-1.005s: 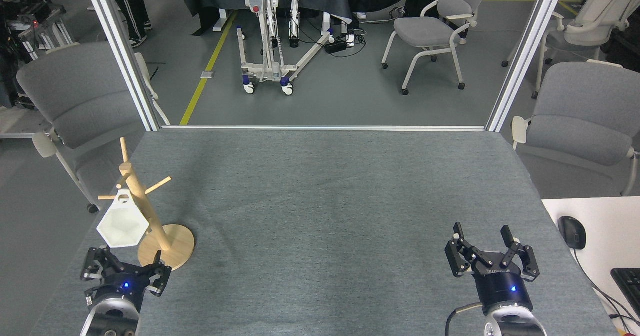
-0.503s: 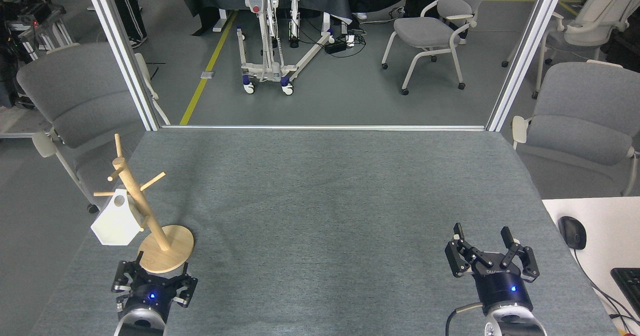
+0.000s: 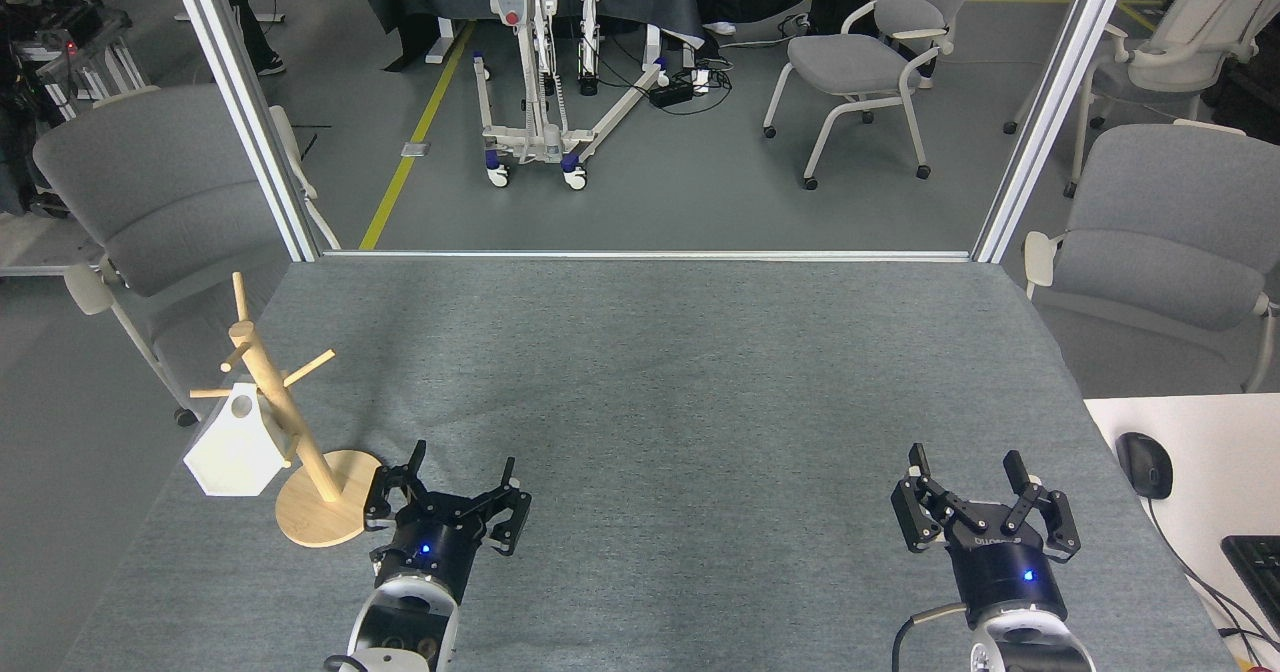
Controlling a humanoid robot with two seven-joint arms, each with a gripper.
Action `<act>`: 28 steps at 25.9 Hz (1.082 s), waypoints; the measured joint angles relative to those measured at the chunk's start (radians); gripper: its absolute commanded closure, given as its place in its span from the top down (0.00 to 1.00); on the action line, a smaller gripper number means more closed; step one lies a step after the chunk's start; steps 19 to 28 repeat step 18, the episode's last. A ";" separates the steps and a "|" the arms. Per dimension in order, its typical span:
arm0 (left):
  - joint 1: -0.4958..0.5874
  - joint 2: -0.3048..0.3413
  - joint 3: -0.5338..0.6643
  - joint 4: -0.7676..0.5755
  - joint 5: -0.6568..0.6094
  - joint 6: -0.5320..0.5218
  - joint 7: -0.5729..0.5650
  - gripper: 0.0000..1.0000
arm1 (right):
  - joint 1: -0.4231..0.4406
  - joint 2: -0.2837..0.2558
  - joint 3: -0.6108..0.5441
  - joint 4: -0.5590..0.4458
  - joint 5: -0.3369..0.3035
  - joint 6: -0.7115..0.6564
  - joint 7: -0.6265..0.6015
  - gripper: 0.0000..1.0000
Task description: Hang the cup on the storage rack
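Cup: white, faceted, hanging on the storage rack from one of the lower pegs on the post's outer side. A round hole near its narrow top sits close by the peg, so it probably hangs by that hole; the joint itself is too small to confirm. Wide end points down and outward, clear of the table. Nothing visible inside the cup; its opening faces away.

Rack: stands upright on its disc base near the table's left edge. Other pegs bare. Base flat on the grey cloth.

Left gripper: jaws spread, holding nothing. The rack base lies just beside its left jaw and the cup further out on that side, beyond the post. Apart from both. Judged: the hang looks done, since the cup carries its own weight with no jaw near it.

Right gripper: jaws spread, empty, hovering low over the table. Rack and cup well apart from it, far off its left jaw, past the left gripper.

Outward: bare cloth ahead of both sets of jaws. A mouse and keyboard sit on a white desk off the right jaw of the right gripper. Grey chairs beyond the table edge.

Risk, judged: the cup hangs off to one side of the post, so a knock on the base could swing it off.
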 measured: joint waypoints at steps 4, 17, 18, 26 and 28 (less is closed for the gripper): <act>-0.053 -0.004 -0.084 -0.026 0.078 0.069 0.000 0.99 | -0.004 -0.002 0.000 0.000 -0.001 0.000 -0.004 1.00; 0.097 0.003 -0.170 -0.214 0.152 0.111 -0.004 0.99 | -0.023 -0.002 0.000 0.019 -0.001 0.002 -0.007 1.00; 0.106 0.004 -0.171 -0.220 0.152 0.110 -0.003 0.99 | -0.027 -0.002 0.000 0.023 -0.001 0.002 -0.007 1.00; 0.106 0.004 -0.171 -0.220 0.152 0.110 -0.003 0.99 | -0.027 -0.002 0.000 0.023 -0.001 0.002 -0.007 1.00; 0.106 0.004 -0.171 -0.220 0.152 0.110 -0.003 0.99 | -0.027 -0.002 0.000 0.023 -0.001 0.002 -0.007 1.00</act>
